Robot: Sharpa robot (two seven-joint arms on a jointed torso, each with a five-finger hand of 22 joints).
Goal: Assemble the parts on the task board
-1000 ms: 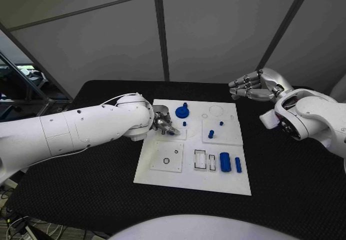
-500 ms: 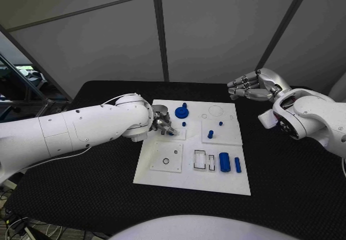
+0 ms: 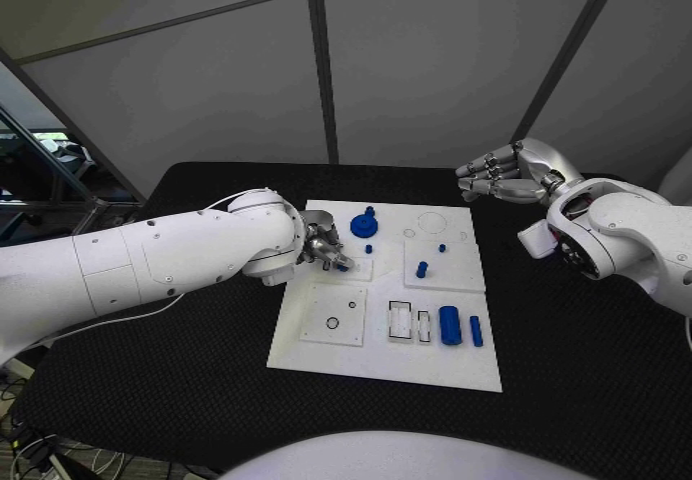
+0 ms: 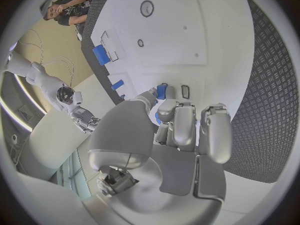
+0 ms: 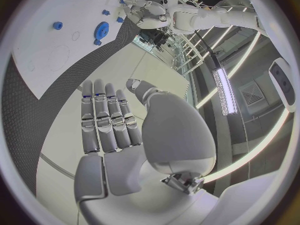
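I see my left arm (image 3: pixel 159 262) reach in over the black tabletop (image 3: pixel 173 360) to the left edge of the task board (image 3: pixel 387 360); my left hand (image 3: pixel 326 248) sits low over the board's upper left part, and its fingers (image 4: pixel 182 127) are curled in close together; in the left wrist view a small blue part (image 4: pixel 162 91) sits right at the fingertips, between the thumb and a finger, so it looks pinched, though I cannot be fully sure; a small dark ring outline (image 4: pixel 185 91) on the board is just beside it.

Going right across the board, I see a big round blue part (image 3: pixel 364 225) near the top, with a small blue peg (image 3: pixel 369 248) just below it; lower down on the left is a raised white square with a small ring (image 3: pixel 333 322) on it; next come two slim slots (image 3: pixel 400 319) with dark outlines; then a short blue part (image 3: pixel 421 268) stands near the middle, and a tiny blue one (image 3: pixel 441 245) lies above it; a fat blue roller (image 3: pixel 451 324) and a thin blue pin (image 3: pixel 476 329) lie side by side near the board's right edge.

Far right, my right hand (image 3: pixel 505 174) hangs above the tabletop, close by the board's top right corner; its fingers (image 5: pixel 103 120) are straight and side by side, holding nothing.
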